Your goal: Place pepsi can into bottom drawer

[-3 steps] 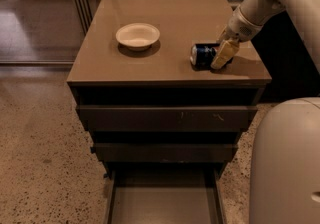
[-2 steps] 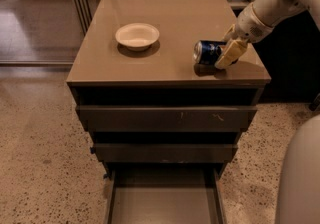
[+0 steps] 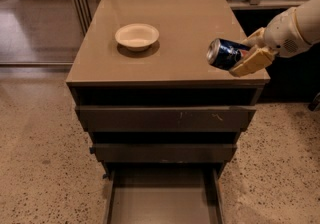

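The pepsi can [image 3: 224,53], dark blue with a silver end facing left, is held on its side above the right front part of the cabinet top. My gripper [image 3: 247,52] comes in from the right on a white arm and is shut on the can, with cream fingers [image 3: 252,61] above and below it. The bottom drawer [image 3: 162,199] is pulled out at the foot of the cabinet, its flat taupe floor bare.
A cream bowl [image 3: 137,36] stands on the cabinet top [image 3: 165,28] to the left of the can. The two upper drawers [image 3: 162,118] are slightly pulled out, with scuffed fronts. Speckled floor lies on both sides. A dark gap lies right of the cabinet.
The gripper has lifted the can off the cabinet top and carried it a little to the right. The arm has drawn back toward the right edge.
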`<state>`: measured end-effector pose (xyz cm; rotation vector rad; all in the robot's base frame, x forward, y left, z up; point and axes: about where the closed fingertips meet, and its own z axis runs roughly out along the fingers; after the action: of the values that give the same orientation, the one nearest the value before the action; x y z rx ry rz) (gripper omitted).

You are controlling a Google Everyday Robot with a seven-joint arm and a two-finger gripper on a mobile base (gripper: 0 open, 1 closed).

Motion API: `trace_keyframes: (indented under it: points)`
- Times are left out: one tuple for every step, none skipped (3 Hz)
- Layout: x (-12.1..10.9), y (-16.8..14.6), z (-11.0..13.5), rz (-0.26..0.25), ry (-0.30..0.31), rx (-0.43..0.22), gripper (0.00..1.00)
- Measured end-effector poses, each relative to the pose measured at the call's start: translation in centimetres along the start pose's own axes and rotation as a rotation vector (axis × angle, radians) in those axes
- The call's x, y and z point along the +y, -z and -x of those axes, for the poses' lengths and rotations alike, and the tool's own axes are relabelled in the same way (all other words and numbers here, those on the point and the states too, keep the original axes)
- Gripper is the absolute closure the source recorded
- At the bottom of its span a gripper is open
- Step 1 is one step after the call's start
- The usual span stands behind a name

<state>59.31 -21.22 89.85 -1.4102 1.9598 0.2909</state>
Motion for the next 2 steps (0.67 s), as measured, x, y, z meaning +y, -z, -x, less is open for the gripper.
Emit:
trace_keyframes:
  points:
    - [2.9, 3.2, -0.6, -0.144, -0.068, -0.014, 1.00]
    - [3.6, 2.0, -2.9, -0.174, -0.102, -0.003, 1.00]
